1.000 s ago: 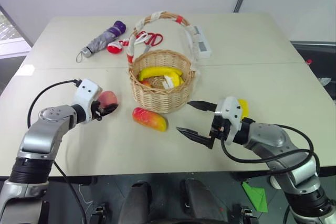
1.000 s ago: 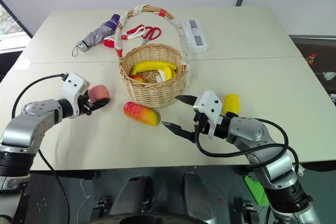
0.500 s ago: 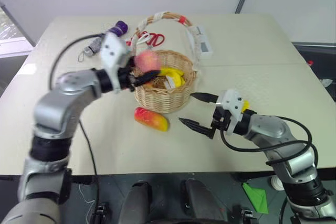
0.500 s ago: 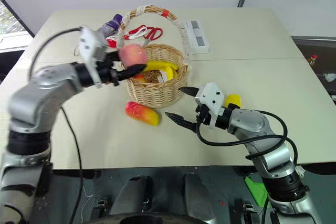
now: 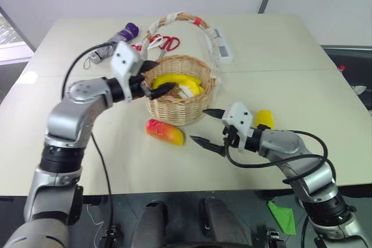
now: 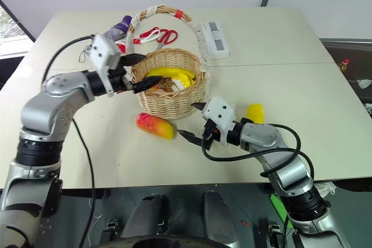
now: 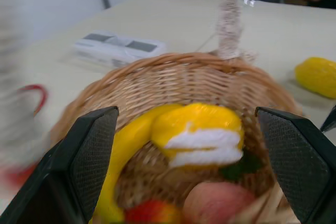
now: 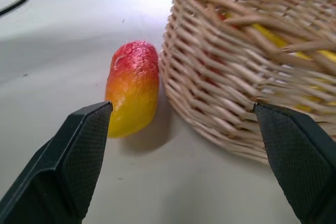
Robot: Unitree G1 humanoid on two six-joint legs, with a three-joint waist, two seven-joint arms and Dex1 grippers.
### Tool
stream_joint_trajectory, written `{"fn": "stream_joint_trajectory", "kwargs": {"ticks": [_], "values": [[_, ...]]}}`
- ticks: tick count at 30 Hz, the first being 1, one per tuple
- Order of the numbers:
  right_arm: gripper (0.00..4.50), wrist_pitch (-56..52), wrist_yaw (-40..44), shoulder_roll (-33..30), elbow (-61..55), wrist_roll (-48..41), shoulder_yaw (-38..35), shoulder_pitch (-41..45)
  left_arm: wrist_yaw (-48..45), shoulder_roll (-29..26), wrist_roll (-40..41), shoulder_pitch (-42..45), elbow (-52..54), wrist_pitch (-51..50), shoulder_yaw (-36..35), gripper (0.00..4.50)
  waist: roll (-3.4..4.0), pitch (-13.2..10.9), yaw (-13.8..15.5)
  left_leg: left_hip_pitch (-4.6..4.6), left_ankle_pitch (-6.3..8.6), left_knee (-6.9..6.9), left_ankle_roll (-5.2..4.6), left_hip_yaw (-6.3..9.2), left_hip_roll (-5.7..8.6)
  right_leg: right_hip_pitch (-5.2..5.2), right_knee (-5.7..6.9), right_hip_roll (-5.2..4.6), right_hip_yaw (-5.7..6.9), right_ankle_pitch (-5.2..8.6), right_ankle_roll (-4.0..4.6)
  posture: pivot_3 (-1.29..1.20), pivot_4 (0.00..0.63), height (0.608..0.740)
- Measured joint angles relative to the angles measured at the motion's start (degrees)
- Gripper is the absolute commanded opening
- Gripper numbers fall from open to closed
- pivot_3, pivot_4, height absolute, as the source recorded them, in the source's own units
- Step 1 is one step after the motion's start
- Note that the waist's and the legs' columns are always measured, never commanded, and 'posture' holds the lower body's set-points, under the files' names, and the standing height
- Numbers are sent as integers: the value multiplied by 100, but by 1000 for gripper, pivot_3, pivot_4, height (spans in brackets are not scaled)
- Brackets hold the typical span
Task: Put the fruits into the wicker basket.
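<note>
Two fruits lie outside the wicker basket (image 6: 168,85): the mango (image 6: 154,125) and the lemon (image 6: 254,112), both on the tabletop (image 6: 116,161) toward its near edge. Inside the basket are the banana (image 7: 157,129) and the peach (image 7: 218,203), the peach low against the basket wall as the left wrist view shows it. The left gripper (image 6: 139,74) hangs over the basket's rim on the side toward the table's left edge, its two black fingers spread wide with nothing between them. The right gripper (image 6: 195,121) is also wide and empty, pointing level toward the table's left edge, just beside the near wall of the basket. The mango lies straight ahead of that claw, a little apart from it, resting close against the foot of the basket but, as far as the right wrist view tells, not quite touching. Its long axis runs slantwise across the table, roughly along the line the gripper points, red end farther off and yellow end nearer. The right arm is plainly the nearer one, so I judge the mango its next pick; a grasp across the short width would call for little or no turn of the wrist. The lemon sits behind this gripper, beside the right forearm.
</note>
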State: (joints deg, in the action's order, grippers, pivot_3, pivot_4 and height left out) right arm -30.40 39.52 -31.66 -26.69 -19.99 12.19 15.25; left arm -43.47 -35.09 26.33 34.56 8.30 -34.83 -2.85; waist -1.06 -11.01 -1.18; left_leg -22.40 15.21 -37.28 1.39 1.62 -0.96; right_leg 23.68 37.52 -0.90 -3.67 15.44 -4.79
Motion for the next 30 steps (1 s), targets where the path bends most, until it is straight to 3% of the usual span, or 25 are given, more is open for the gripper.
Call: {"fn": "stream_joint_trajectory", "kwargs": {"ticks": [2, 5, 9, 17, 21, 24, 30], "values": [[4500, -79, 5, 92, -2, 12, 168, 36, -113, -108, 176, -186, 89, -34, -328, 4449, 0, -1, 36, -3, 0, -1, 0, 3, 2, -3, 0, -7, 8, 0, 0, 0, 150, 740], [4500, -203, -76, 662, 156, 102, 639, 257, -736, -777, 562, -1457, 508, 5, -1054, 4449, -6, 4, -137, 3, 0, 11, 0, -5, -12, 4, -1, -11, -4, 1, 2, 0, 150, 740], [4500, -332, -350, 1128, 821, 419, 1018, 530, -1265, -1052, 903, -2495, 864, 12, -1478, 4449, -11, 3, -94, -4, -4, 8, 8, 1, -12, 6, 2, -21, 7, 1, 4, 0, 150, 740], [4500, -436, -352, 1378, 1247, 642, 1230, 722, -1401, -1371, 1229, -3134, 1483, -203, -1706, 4449, -13, 4, -102, -2, -5, 10, 10, 0, 8, 1, -1, -62, 29, 1, 2, 0, 150, 740], [3189, -434, -348, 1521, 1459, 759, 1319, 784, -1405, -1467, 1179, -3276, 1512, -200, -1704, 4500, -13, 4, -127, -2, -6, 12, 10, 7, 4, 1, 0, -56, 37, 1, 3, 0, 150, 740], [1654, -435, -349, 1575, 1487, 812, 1323, 784, -1404, -1469, 1177, -3280, 1520, -192, -1703, 4500, -13, 4, -128, -2, -5, 12, 10, 6, 4, 1, 0, -57, 37, 1, 3, 0, 150, 740], [1509, -416, -183, 1390, 1301, 850, 1312, 768, -1382, -1458, 1155, -3226, 1481, -108, -1700, 4500, -12, 4, -126, -3, -5, 12, 10, 6, 5, 1, 0, -59, 38, 1, 2, 0, 150, 740]]}}
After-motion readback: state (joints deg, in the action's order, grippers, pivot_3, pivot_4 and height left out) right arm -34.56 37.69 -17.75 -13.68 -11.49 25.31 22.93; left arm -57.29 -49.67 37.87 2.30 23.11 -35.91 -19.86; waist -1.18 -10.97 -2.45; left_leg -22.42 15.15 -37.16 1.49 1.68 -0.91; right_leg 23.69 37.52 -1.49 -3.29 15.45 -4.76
